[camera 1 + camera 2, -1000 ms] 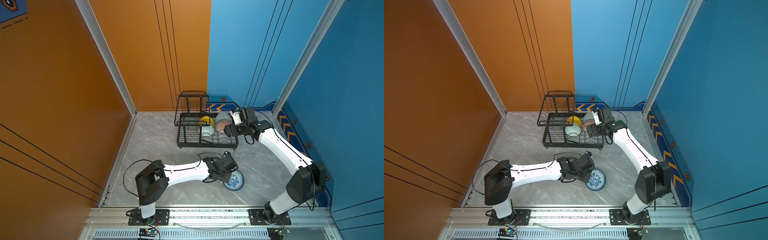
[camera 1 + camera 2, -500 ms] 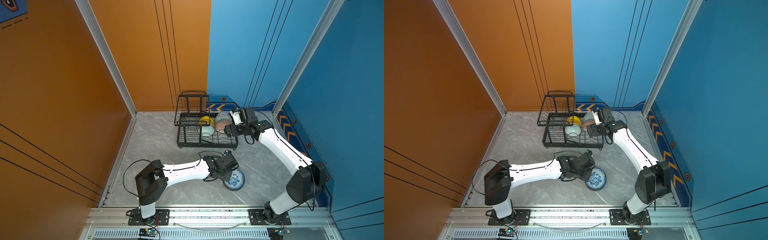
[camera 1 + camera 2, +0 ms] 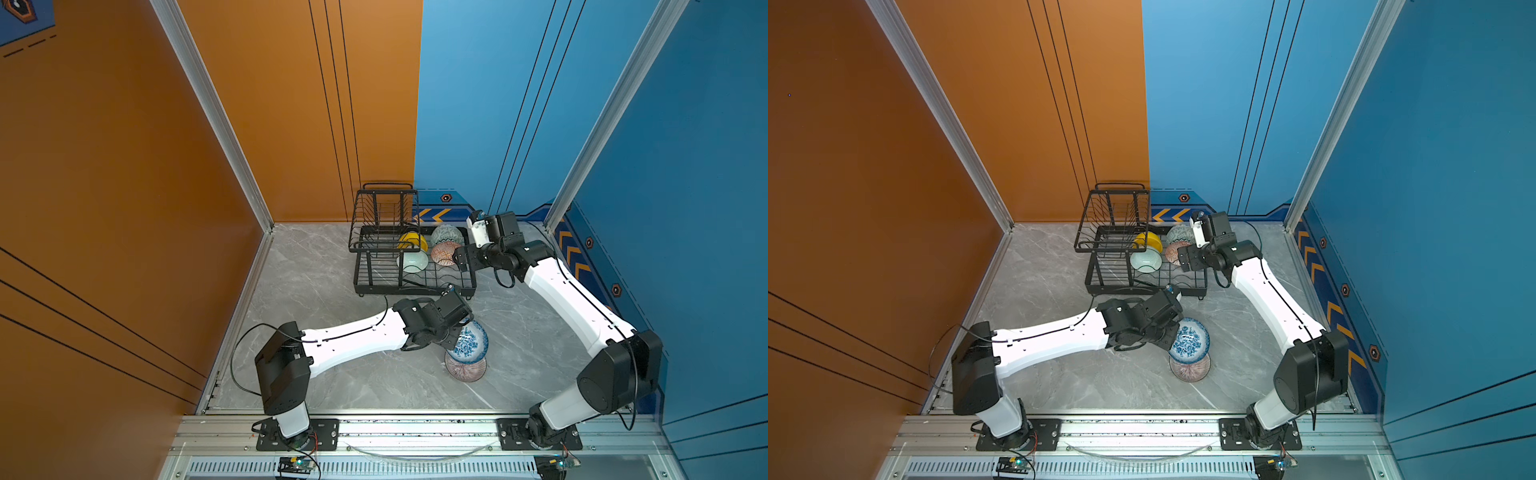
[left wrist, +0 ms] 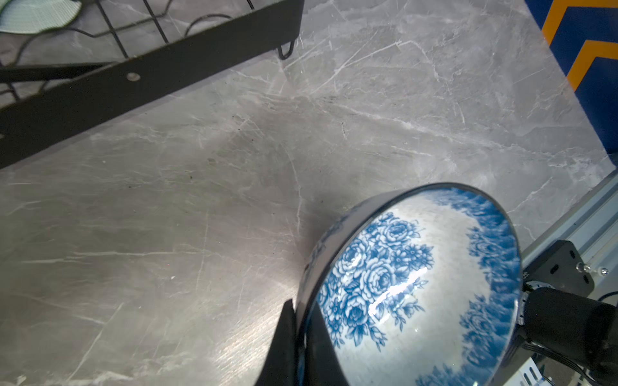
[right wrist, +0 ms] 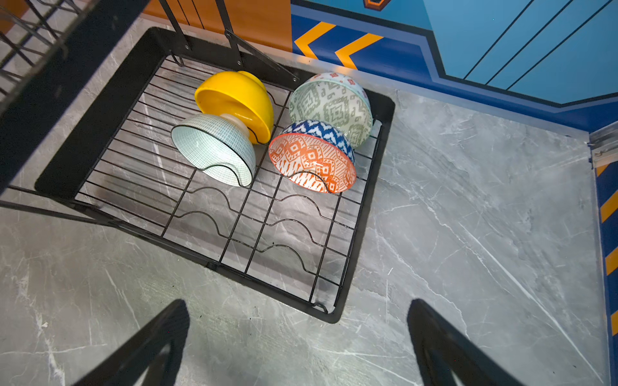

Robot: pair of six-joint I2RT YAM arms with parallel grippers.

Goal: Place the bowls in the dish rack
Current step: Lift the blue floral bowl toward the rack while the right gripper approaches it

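My left gripper point(image 3: 452, 337) point(image 4: 298, 319) is shut on the rim of the blue-and-white floral bowl point(image 3: 470, 341) point(image 4: 411, 294). That bowl hangs tilted just above the pinkish radial-striped bowl point(image 3: 465, 369) point(image 3: 1189, 369), which sits on the table. The black wire dish rack point(image 3: 415, 287) point(image 5: 110, 100) stands behind them. In its lower tray the yellow bowl point(image 5: 237, 100), grey-green bowl point(image 5: 331, 103), mint bowl point(image 5: 214, 147) and orange bowl point(image 5: 311, 160) lean on edge. My right gripper point(image 3: 462, 261) point(image 5: 297, 307) hangs open and empty by the rack's right end.
The rack's raised basket tier point(image 3: 384, 220) stands over its left half. Curved slot dividers point(image 5: 267, 227) run along the tray's near part. Blue walls with orange chevrons point(image 3: 573, 253) close the right side and the back. An aluminium rail point(image 3: 415, 432) borders the front.
My left gripper has lifted and tilted the floral bowl, and the striped bowl under it now shows. The right arm has moved slightly.
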